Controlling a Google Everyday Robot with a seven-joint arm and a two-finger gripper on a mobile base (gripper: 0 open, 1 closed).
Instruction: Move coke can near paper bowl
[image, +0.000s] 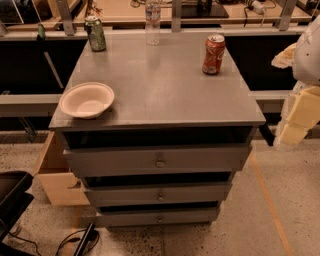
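The coke can (214, 54) was seen standing upright in the upper right part of the frame, near the far right corner of a grey cabinet top (165, 95). Its silver top was turned up and its red side faced the camera. The paper bowl (87, 99) was found at the middle left of the frame, set right way up close to the near left corner of the same top, with its rim just inside the left edge. The can and the bowl were well apart, with bare grey surface between them.

A green can (95, 33) was placed upright at the far left corner of the top, in the upper left of the frame. A clear plastic bottle (152, 22) stood upright at the far edge, between the two cans and nearer the green one.

The gripper (297, 120) was seen at the right edge of the frame, beside the cabinet and above the level of its top, touching nothing on it. Whether it was open or closed could not be told; nothing was seen held in it. The white arm (309, 50) was visible above it, partly cut off by the frame.

Below the top, three grey drawers (159, 161) were stacked, each with a small knob. A speckled floor (235, 235) filled the bottom of the frame, with a dark cable (75, 242) lying at the lower left.
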